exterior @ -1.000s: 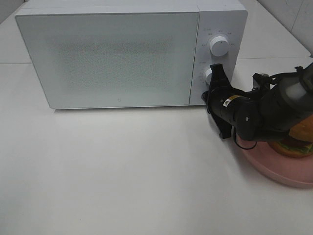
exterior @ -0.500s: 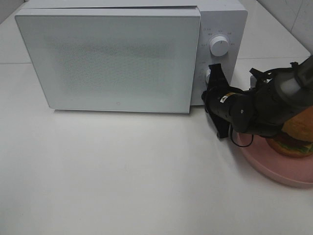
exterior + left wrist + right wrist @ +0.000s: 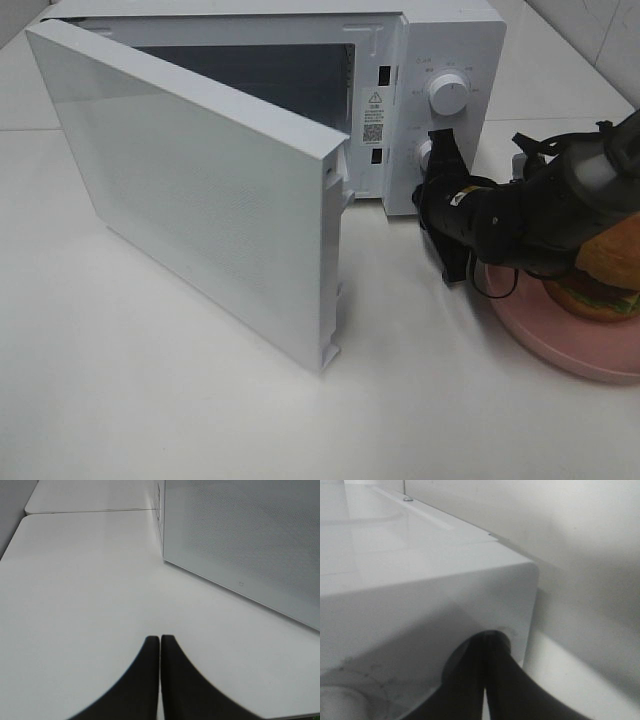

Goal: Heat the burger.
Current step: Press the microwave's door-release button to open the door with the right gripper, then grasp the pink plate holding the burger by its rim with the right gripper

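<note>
The burger (image 3: 612, 262) is seen on a pink plate (image 3: 560, 345) to the right of the microwave (image 3: 455, 45), apart from its side wall and a little forward of its front. Only part of the burger is shown in the high view: a golden-brown bun above darker layers, with its upper left side hidden behind the right arm (image 3: 560, 205). The plate is set on the white table (image 3: 150, 400), and its far rim is also covered by the arm. The right gripper (image 3: 420, 197) is stretched from above the plate towards the microwave's control panel, low on the panel and below the upper knob (image 3: 447, 93); the lower knob (image 3: 426, 155) is partly hidden by it. In the right wrist view its fingers (image 3: 495, 680) are pressed together with nothing held between them, tips close against the microwave's white front; whether the panel is touched cannot be told. The microwave door (image 3: 200, 210) is held at the left edge and stands swung well out over the table, so that the dark cavity (image 3: 270, 90) and a small label (image 3: 373, 120) on the frame are exposed. The left gripper (image 3: 160, 647) is shown only in its wrist view, narrowed until its fingers meet, empty, above bare table in front of the open door (image 3: 240, 545).
</note>
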You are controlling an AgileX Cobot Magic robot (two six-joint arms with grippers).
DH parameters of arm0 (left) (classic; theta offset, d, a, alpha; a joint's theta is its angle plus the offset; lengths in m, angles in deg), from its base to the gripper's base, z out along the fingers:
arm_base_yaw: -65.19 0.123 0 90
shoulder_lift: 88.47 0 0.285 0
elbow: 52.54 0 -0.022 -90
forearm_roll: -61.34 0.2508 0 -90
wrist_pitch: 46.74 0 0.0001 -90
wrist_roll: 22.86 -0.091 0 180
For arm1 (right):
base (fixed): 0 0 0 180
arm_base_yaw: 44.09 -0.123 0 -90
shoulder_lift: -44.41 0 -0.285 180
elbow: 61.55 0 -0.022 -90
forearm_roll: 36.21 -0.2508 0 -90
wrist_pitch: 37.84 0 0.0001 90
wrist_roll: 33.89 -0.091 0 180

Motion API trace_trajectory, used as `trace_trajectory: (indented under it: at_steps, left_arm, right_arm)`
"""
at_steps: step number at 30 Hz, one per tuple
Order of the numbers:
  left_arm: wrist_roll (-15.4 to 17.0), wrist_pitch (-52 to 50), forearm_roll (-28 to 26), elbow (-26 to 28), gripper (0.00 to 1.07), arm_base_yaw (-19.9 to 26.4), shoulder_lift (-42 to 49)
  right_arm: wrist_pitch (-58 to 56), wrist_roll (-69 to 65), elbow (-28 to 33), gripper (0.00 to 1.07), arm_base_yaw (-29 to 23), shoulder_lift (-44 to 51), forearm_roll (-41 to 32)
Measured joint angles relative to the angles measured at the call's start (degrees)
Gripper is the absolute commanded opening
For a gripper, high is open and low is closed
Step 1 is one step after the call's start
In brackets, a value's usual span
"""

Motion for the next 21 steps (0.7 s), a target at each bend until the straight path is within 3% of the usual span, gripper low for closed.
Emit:
trace_trajectory:
  at_steps: [8, 21]
  left_arm:
    - [0.0, 0.0, 0.0, 0.0, 0.0, 0.0, 0.0]
    - [0.0, 0.0, 0.0, 0.0, 0.0, 0.0, 0.0]
  right_arm:
    - [1.3, 0.0, 4.3, 0.05, 0.1, 4.2, 3.3]
    - [16.6, -2.0, 13.1, 0.07, 0.3, 9.1, 17.4]
